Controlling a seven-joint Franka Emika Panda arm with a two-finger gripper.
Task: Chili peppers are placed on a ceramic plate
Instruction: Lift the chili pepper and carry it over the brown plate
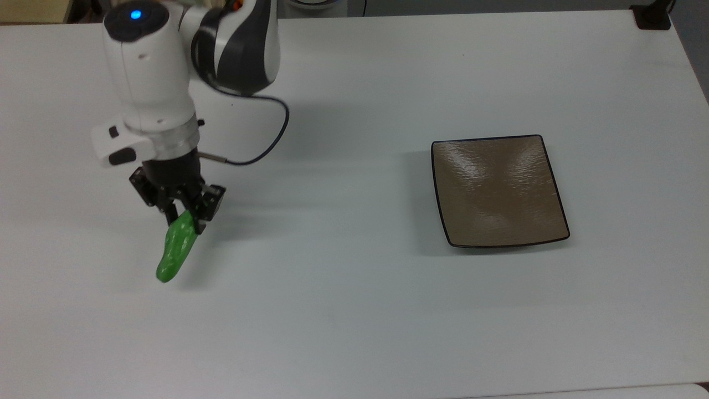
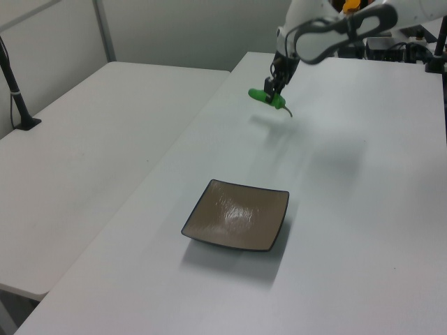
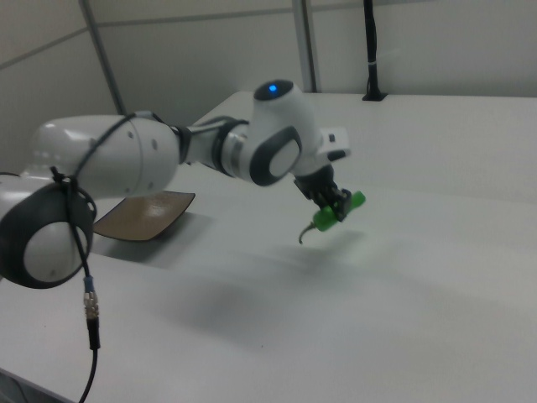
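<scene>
My gripper (image 1: 184,217) is shut on the stem end of the green chili pepper (image 1: 175,249) and holds it up off the white table (image 1: 343,310), as its shadow below shows. The pepper (image 2: 260,97) hangs nearly level under the gripper (image 2: 274,91) in the left view. From the right view the pepper (image 3: 336,211) sits in the gripper (image 3: 334,204) with its thin stem curling down. The square brown ceramic plate (image 1: 498,189) with a black rim lies bare at the top view's right, far from the gripper. It also shows in the left view, plate (image 2: 237,215), and behind the arm as plate (image 3: 144,216).
A black cable (image 1: 260,149) loops from the wrist over the table. A black post base (image 1: 652,16) stands at the top view's far right corner. A second white table (image 2: 91,160) lies at the left view's left.
</scene>
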